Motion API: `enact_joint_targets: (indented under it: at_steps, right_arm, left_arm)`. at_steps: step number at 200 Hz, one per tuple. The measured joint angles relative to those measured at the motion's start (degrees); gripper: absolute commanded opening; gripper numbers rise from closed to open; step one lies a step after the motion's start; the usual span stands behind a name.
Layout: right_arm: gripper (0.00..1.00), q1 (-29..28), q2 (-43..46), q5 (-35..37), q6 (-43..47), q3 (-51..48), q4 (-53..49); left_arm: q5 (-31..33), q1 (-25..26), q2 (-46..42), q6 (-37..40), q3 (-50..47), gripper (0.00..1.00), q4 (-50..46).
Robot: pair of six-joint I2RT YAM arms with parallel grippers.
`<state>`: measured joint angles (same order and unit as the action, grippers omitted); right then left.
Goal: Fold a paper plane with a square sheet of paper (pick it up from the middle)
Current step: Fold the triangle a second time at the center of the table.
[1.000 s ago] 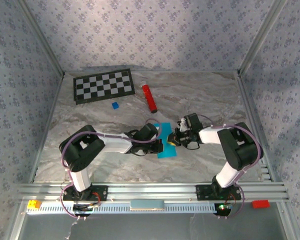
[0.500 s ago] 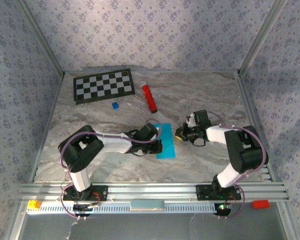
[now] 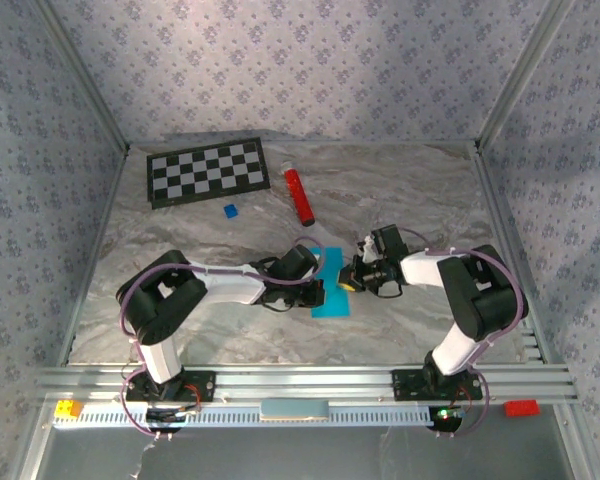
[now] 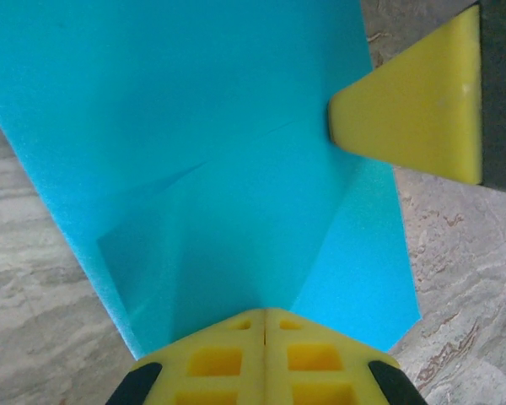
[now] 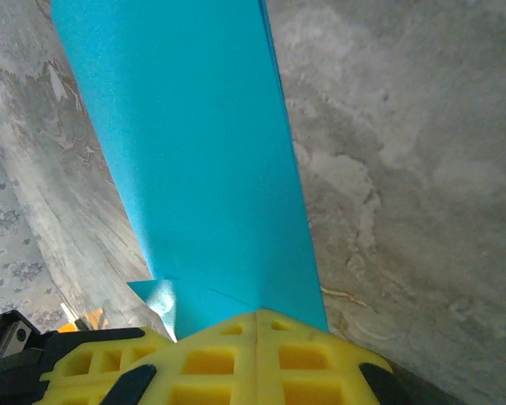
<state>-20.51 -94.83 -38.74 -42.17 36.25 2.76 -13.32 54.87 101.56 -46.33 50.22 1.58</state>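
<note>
**Both grippers closed at folded cyan paper, mid-table**

Nearest, on the front rail, a yellow block is seen at the L end and a red block at the R end. Past the arm bases, the folded cyan-blue paper is laid flat on the marble-pattern table, approx. mid-table. It is folded into a long narrow strip, w/ slanted creases shown in the L wrist view.

The strip is flanked by both arms. The L gripper is set at its L edge, yellow pads pressed together w/ no gap, tips touching the paper. The R gripper is set at the opposite edge, pads likewise brought together, tips on the paper. Whether any paper is nipped between either pair of pads can't be told.

Farther back, a small dark-blue block is seen L of ctr. A red cylinder is laid just beyond it, to the R. A checkerboard sheet is placed at the far L corner.
</note>
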Motion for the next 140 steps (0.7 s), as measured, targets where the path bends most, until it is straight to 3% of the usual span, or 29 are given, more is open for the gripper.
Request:
enact_joint_targets:
  at_steps: [86, 140]
  right_arm:
    - [0.00, -0.04, 0.00, 0.24, 0.00, 0.00, 0.09]
    - [0.00, -0.04, 0.00, 0.33, 0.00, 0.00, 0.07]
  left_arm:
    - [-2.95, 0.00, -1.22, -4.35, 2.43, 0.00, 0.59]
    - [-5.11, -0.11, 3.48, -8.31, 3.45, 0.00, 3.19]
